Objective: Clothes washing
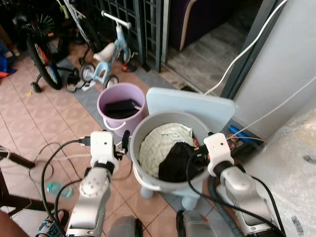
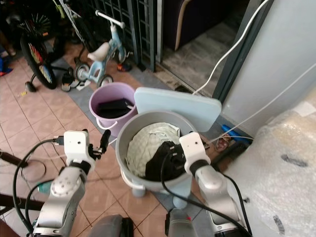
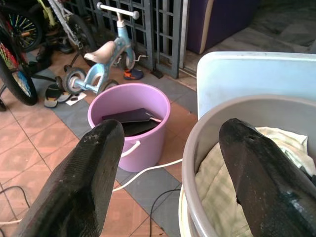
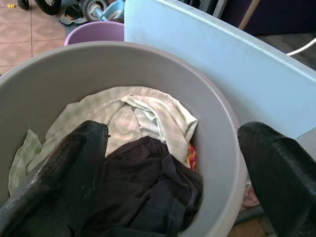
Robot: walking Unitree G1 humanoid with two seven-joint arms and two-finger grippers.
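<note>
The grey tub (image 1: 148, 182) holds a pale checked cloth (image 1: 158, 143) and a dark garment (image 1: 177, 160). The right claw (image 4: 173, 168) straddles its rim, spread wide and empty. The left claw (image 3: 168, 163), equally open, hangs just outside, the purple bucket (image 1: 121, 101) beyond it.

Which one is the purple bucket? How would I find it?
Find the big grey tub full of clothes, between the robot's two grippers. The purple bucket stands just behind it on the floor, toward the little blue bike. It is the smaller, lilac one, with a white handle and something flat and black inside.
</note>
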